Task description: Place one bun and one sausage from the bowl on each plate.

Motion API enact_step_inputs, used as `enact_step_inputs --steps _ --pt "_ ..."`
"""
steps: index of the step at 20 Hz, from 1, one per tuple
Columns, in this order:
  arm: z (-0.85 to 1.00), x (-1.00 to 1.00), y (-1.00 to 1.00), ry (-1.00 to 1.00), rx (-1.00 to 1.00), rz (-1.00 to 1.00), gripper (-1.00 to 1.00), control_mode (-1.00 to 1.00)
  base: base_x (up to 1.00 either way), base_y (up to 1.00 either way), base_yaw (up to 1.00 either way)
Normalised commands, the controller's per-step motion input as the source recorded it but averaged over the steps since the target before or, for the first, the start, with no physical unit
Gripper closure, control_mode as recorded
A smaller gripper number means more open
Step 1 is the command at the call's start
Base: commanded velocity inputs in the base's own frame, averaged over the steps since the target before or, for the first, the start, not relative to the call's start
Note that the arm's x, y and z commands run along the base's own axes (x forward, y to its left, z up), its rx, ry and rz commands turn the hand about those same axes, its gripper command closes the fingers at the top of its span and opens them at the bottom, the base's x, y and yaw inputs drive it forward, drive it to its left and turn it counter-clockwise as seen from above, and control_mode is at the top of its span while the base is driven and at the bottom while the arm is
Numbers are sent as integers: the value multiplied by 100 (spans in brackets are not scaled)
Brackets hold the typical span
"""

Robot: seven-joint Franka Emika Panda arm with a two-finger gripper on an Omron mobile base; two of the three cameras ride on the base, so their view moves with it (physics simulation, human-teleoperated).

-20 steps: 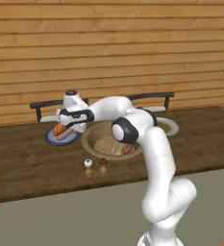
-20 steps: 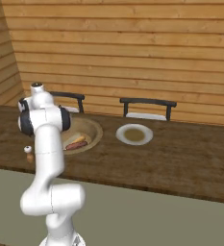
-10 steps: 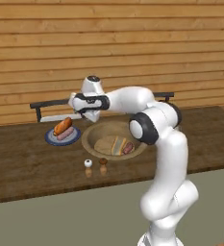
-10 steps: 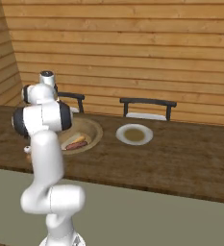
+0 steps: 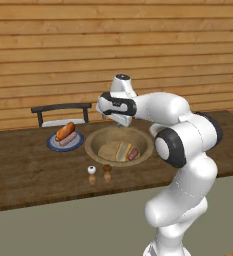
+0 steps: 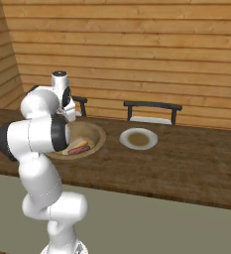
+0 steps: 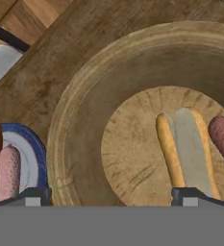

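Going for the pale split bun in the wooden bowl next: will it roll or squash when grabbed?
The pale tan split bun lies cut-side up, so it probably won't roll. The lengthwise slit suggests it may fold under squeeze. It looks light.

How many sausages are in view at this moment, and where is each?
2. The pink sausage lies on the blue plate beside a bun; the red-brown sausage lies in the bowl.

Plank wall (image 5: 48,45), dark wooden counter (image 5: 23,170), two chairs (image 6: 151,110)
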Motion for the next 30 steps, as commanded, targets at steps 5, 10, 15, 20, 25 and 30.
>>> enact_step_inputs --steps 5,10,15,20,25,30 --pt "-33 -60 -100 12 -15 2 -100 -100 0 0 0" --pt "-78 -6 -74 10 -14 11 -100 -100 0 0 0" --pt "-56 6 -8 5 -2 20 -100 -100 0 0 0" --pt "-24 22 28 0 0 20 -100 -100 0 0 0" --pt "-12 28 27 0 0 15 -100 -100 0 0 0" --pt "-26 4 1 2 0 3 -100 -100 0 0 0"
